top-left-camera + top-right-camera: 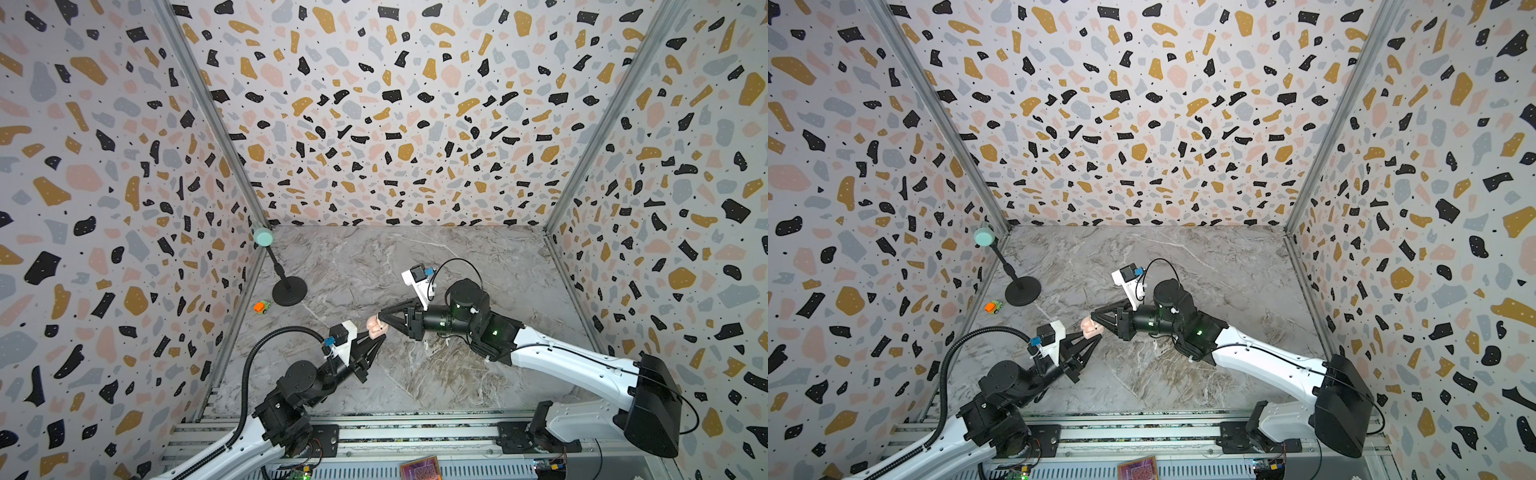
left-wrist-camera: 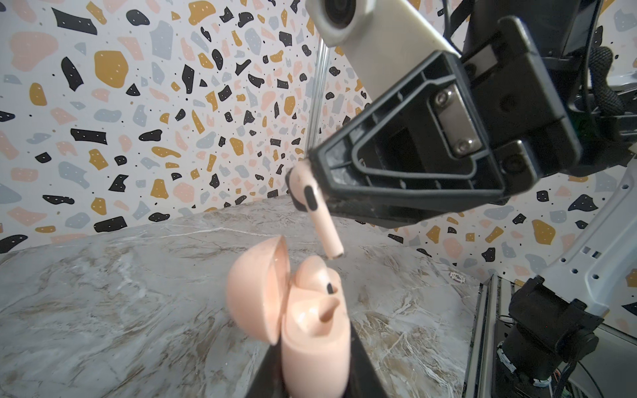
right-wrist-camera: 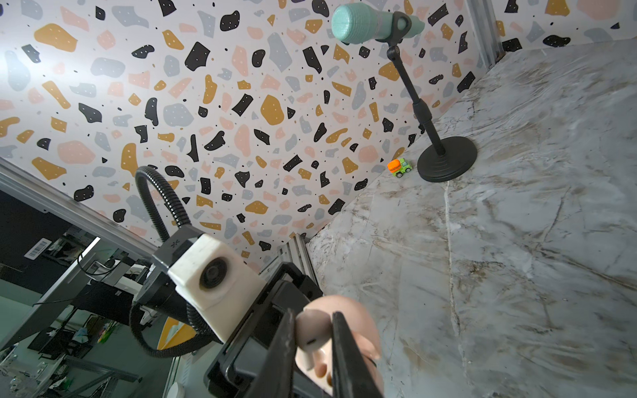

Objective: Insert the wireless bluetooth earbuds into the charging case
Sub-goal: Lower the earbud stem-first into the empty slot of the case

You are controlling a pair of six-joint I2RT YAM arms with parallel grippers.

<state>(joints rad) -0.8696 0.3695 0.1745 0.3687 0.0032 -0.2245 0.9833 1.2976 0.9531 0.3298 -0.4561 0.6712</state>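
My left gripper [image 2: 315, 374] is shut on the lower half of a pale pink charging case [image 2: 310, 344], held above the marble table with its lid [image 2: 255, 289] swung open. One earbud [image 2: 312, 272] sits in the case beside an empty socket [image 2: 327, 312]. My right gripper [image 3: 313, 332] is shut on the head of a second pink earbud [image 2: 320, 220]. Its stem points down and hangs just above the open case. In both top views the two grippers [image 1: 380, 337] [image 1: 381, 318] meet at the case [image 1: 375, 326] [image 1: 1089, 326] in mid-table.
A teal microphone [image 1: 263, 237] on a black stand with a round base [image 1: 289, 291] stands at the far left by the wall. An orange-and-green toy truck [image 1: 262, 306] lies next to it. Patterned walls close three sides, and an aluminium rail [image 1: 374, 432] runs along the front.
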